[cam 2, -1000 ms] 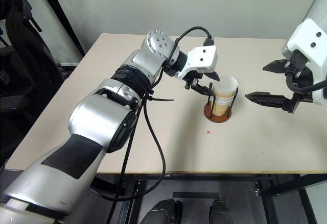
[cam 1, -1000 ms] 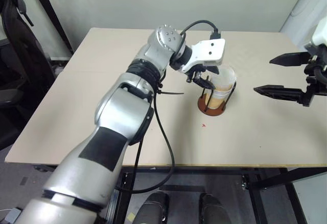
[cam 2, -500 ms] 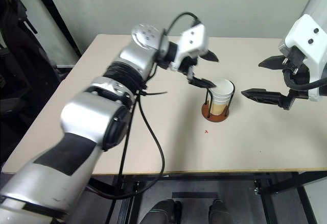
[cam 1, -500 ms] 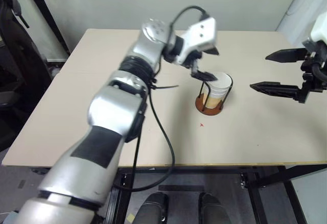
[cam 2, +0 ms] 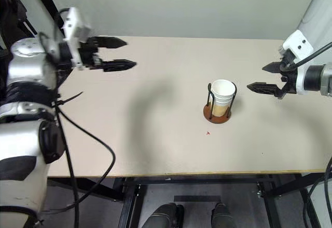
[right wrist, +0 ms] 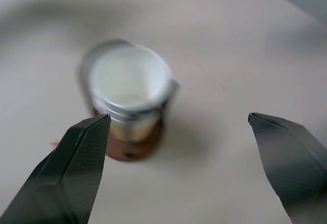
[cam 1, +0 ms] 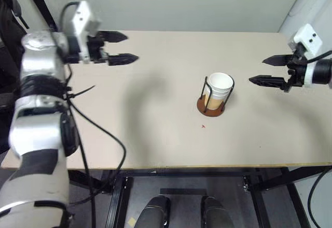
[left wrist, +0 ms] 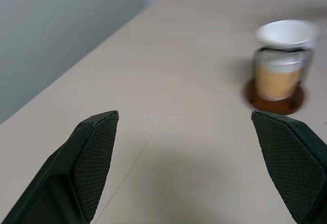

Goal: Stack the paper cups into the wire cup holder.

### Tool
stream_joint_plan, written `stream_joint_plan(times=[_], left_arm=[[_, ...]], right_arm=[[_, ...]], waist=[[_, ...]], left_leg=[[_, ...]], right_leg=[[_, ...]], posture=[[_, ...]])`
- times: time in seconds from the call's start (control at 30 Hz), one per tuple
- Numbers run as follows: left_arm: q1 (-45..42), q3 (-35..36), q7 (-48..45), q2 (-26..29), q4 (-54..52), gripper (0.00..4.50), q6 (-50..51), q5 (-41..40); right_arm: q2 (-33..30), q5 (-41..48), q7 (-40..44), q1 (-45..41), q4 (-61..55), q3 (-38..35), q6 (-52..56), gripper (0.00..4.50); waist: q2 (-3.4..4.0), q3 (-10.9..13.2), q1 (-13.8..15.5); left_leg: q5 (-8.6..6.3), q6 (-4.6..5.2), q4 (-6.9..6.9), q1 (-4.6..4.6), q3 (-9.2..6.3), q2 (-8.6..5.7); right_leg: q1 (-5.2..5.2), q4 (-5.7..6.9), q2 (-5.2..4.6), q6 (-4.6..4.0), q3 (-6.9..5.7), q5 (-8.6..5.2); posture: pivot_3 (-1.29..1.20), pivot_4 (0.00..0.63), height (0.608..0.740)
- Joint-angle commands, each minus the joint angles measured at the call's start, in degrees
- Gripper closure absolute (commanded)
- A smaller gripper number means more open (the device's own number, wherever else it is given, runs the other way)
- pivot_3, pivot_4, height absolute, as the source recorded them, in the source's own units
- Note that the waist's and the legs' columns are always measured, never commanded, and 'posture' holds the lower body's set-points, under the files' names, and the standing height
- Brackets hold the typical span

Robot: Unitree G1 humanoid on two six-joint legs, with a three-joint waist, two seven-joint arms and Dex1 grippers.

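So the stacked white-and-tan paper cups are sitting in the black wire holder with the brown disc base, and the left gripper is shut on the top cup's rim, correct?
Not quite. The left gripper is open and empty, well away from the cups, as the left eye view shows. The stacked white-and-tan paper cups do sit in the black wire holder with the brown disc base.

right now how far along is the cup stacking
It looks finished or nearly so: the paper cups sit nested upright inside the wire cup holder on the table; how many are in the stack cannot be told. Nothing is in hand: the left gripper and right gripper hang apart from the holder, jaws open.
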Motion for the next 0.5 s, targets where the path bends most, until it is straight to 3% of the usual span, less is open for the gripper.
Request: stream_joint_plan(times=[0.03,0.27,0.4,0.5], left_arm=[[3.9,3.3,6.0,2.5,-6.9,0.05,2.8,-2.6],[15.6,11.6,25.3,9.2,-9.8,0.05,4.2,-4.1],[23.8,15.2,29.3,11.0,-13.9,0.05,6.1,-6.0],[27.5,15.9,30.8,12.3,-15.4,0.05,6.7,-6.5]], right_arm=[[3.0,-4.2,-3.8,-3.3,7.1,-1.5,-3.7,0.0],[9.0,-9.7,-10.9,-3.1,14.6,-2.6,-6.6,0.0],[11.5,-9.8,-13.0,-1.3,12.4,-3.9,-5.7,0.0],[12.2,-9.6,-13.6,-0.1,10.6,-5.0,-5.3,0.0]], waist=[[0.01,0.0,-0.1],[0.01,0.0,-0.5],[0.01,0.0,-0.7],[0.0,0.0,-0.6]], left_leg=[[0.05,-0.05,-0.02,0.01,0.02,0.0],[0.5,-0.42,-0.26,0.14,-0.2,0.1],[0.62,-0.14,-0.92,0.73,-0.2,0.09],[0.93,-0.65,-1.56,1.12,-0.27,0.1]], right_leg=[[-0.02,0.02,0.06,-0.08,-0.04,0.05],[-0.12,0.05,0.06,-0.46,0.0,0.49],[0.15,0.01,0.19,-0.88,0.07,0.76],[0.34,-0.01,0.12,-1.1,0.02,0.87]], posture=[[0.0,0.15,0.74],[0.0,0.15,0.74],[0.0,0.15,0.74],[0.0,0.15,0.74]])
